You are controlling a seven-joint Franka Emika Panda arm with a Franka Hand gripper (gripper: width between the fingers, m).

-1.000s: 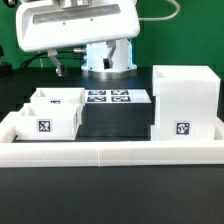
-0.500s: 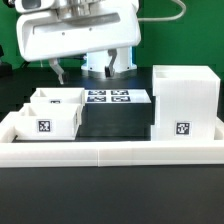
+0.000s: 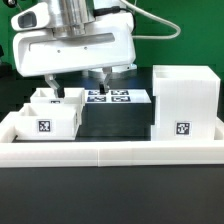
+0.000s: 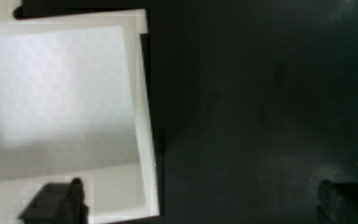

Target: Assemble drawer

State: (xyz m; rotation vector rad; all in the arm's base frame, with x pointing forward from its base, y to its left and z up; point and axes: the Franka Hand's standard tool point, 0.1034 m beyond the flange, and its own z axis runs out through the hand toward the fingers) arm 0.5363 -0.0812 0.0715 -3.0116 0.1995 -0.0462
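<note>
The tall white drawer housing (image 3: pixel 183 105) stands at the exterior view's right, with a tag low on its front. Two small open-top white trays sit at the left: the front tray (image 3: pixel 45 122) bears a tag, and the back tray (image 3: pixel 60 98) is behind it. My gripper (image 3: pixel 78 85) hangs open and empty above the front tray's right side, with one finger over the tray and the other over the black table. In the wrist view a white tray (image 4: pixel 60 110) lies beside the black table, and my gripper (image 4: pixel 202 205) is spread wide, one fingertip (image 4: pixel 55 203) over the tray.
The marker board (image 3: pixel 120 97) lies flat behind the black mat, between the trays and the housing. A low white rim (image 3: pixel 110 150) edges the table in front. The robot base stands behind the gripper.
The gripper has come down. Its fingers now hang near the front tray. The trays and the housing have not moved.
</note>
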